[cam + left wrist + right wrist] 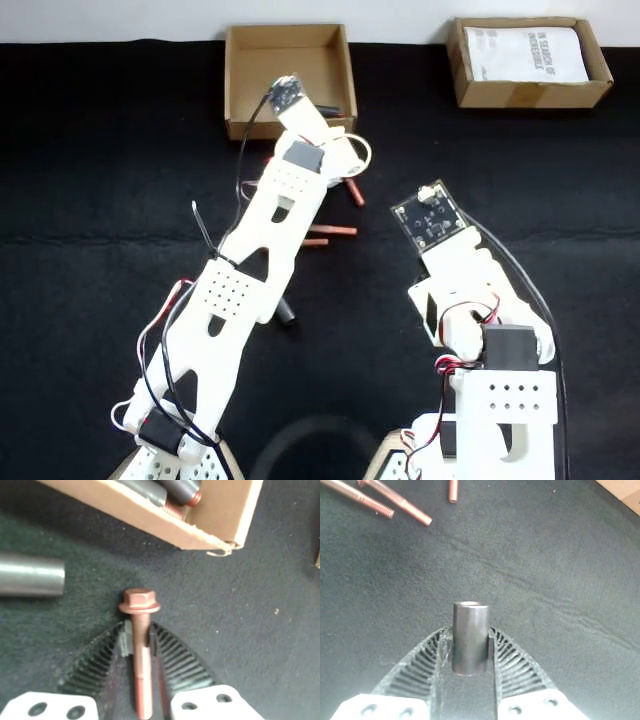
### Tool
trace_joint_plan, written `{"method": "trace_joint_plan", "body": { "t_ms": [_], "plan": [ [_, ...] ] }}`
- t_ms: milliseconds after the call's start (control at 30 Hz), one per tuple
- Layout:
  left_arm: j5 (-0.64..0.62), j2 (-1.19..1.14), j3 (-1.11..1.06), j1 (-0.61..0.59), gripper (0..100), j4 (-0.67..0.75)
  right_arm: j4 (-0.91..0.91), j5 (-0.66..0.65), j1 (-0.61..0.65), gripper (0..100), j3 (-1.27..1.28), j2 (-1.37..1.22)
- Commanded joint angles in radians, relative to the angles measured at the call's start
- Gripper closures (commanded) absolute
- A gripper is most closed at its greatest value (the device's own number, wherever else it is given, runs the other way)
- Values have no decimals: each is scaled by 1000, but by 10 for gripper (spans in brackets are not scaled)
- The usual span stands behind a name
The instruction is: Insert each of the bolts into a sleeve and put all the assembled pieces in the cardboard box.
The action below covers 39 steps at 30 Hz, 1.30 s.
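Closest to the left wrist lens, the left gripper is clenched on a copper-coloured hex-flange bolt. Its ribbed black fingers pinch the smooth shank just below the head, and the threaded end runs back between them toward the wrist. It lies on the black cloth surface, just beside a corner of the open brown cardboard box, where finished pieces lie. A loose grey metal sleeve rests near it on the cloth.

The right gripper grasps a short dark steel sleeve round the half nearer its wrist, bore facing outward. It is well apart from two spare copper bolts on the cloth.

Both parts look rigid, small and dense, with slick metal skins. A round body can roll or pivot between pads, so the ribs should squeeze squarely across the diameter. The sleeve is best held low on its wall, leaving the mouth free. The bolt, I judge, wants holding near the head with the thread exposed. As gripped, the head leads, so mating may call for re-orienting.
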State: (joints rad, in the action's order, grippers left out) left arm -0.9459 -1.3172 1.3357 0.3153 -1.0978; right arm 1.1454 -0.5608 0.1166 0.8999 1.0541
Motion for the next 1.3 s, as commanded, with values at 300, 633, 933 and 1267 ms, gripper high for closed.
{"method": "trace_joint_plan", "body": {
  "t_ms": [300,633,933,1267],
  "plan": [
    [203,19,48,15,991,-149,-16,-6,-15,991,-13,22],
    [450,74,328,31,991,-394,-278,121,-13,991,-5,19],
    [473,309,328,28,991,-537,-332,374,-12,991,-28,24],
    [537,654,326,27,991,-654,-328,689,21,991,-165,33]
  ]
}}
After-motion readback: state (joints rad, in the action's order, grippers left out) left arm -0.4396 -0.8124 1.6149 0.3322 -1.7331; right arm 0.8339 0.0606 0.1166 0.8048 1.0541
